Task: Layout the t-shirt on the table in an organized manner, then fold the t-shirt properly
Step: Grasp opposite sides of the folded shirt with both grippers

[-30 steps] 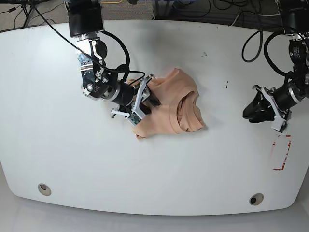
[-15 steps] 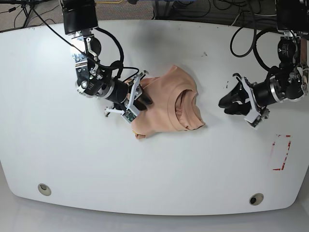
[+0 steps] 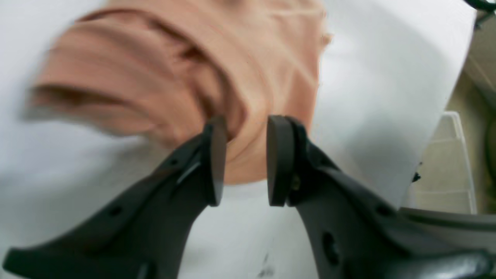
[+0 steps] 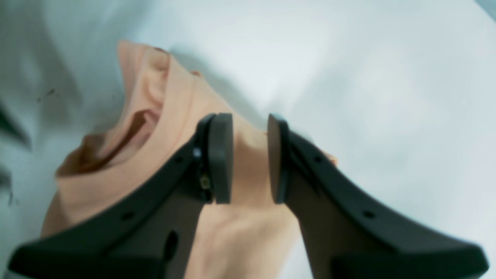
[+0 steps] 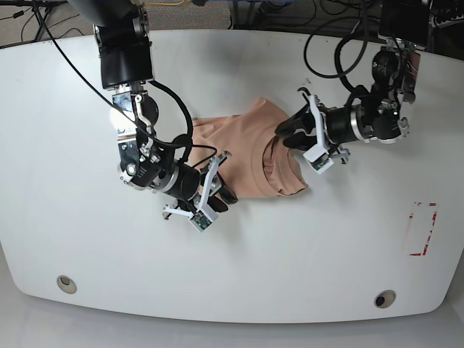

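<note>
The base view shows the whole bunched t-shirt (image 5: 254, 156) lying mid-desk (image 5: 87, 239), which neither wrist cam does. The left gripper (image 3: 242, 162) has its jaws narrowly apart with shirt fabric behind the gap; a real grip can't be told. Right gripper (image 4: 250, 159) looks the same over the shirt's edge.

Left gripper (image 5: 292, 135) has swung in from the far side of the table (image 5: 348, 246), near the red dashed mark (image 5: 423, 229), to the collar edge of the t-shirt (image 5: 250, 156). In the left wrist view its jaws stand apart with cloth just beyond them (contact not clear, blurred). Right gripper (image 5: 220, 190) has shifted down toward the near edge, jaws parted over the shirt's lower left hem. T-shirt still about as wide as before, and the bunched lower-left corner is under the right gripper.
</note>
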Robot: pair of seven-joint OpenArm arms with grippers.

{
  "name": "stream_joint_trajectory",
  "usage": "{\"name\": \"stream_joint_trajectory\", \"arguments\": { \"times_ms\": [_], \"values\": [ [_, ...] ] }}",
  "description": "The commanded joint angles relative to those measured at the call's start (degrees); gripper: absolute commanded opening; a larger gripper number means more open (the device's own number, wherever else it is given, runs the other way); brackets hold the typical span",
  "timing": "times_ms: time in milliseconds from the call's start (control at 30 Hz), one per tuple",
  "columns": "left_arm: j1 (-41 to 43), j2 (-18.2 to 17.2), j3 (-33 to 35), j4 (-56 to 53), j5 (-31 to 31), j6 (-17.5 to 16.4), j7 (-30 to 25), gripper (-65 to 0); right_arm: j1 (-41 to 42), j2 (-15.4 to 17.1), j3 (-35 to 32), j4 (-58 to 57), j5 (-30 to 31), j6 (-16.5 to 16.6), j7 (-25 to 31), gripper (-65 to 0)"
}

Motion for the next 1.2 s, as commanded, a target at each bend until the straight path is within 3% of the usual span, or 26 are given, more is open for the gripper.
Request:
{"name": "stream_joint_trajectory", "arguments": {
  "times_ms": [0, 167, 267, 433, 633, 900, 1000, 1167],
  "values": [
    [-0.9, 3.2, 1.3, 0.2, 3.0, -0.1, -1.1, -49.2, 3.6, -0.9, 0.1, -7.1, 0.6, 0.4, 5.9, -50.6],
    [-0.9, 8.1, 2.3, -4.3, 10.3, -0.1, -1.1, -49.2, 5.0, -0.6, 0.1, -15.2, 0.6, 0.5, 11.9, -50.6],
    [-0.9, 9.2, 2.2, -6.0, 13.5, -0.1, -1.1, -49.2, 5.3, 1.2, 0.1, -18.8, 0.6, 1.4, 15.0, -50.6],
    [-1.1, 9.2, 2.2, -8.6, 17.6, -0.1, -1.3, -49.2, 5.1, 3.3, 0.2, -25.5, 0.5, 3.7, 20.3, -50.7],
    [-4.0, 7.3, 2.2, -12.6, 20.6, -0.1, -1.3, -49.2, 1.6, 6.9, 0.4, -27.4, 1.2, 3.8, 24.3, -51.0],
    [-7.7, 5.1, 2.5, -14.4, 20.9, -0.1, -1.3, -49.2, -5.5, 9.5, 0.6, -21.8, 1.7, 3.8, 24.7, -51.2],
    [-9.8, 3.7, 2.6, -17.2, 20.9, -0.1, -1.3, -49.2, -9.7, 10.0, 3.6, -17.1, 2.9, 3.8, 24.0, -51.2],
    [-16.7, 3.5, 2.6, -25.3, 20.9, -0.1, -1.3, -49.2, -14.9, 7.5, 8.9, -7.9, 2.2, 3.8, 17.8, -51.2]
  ]
}}
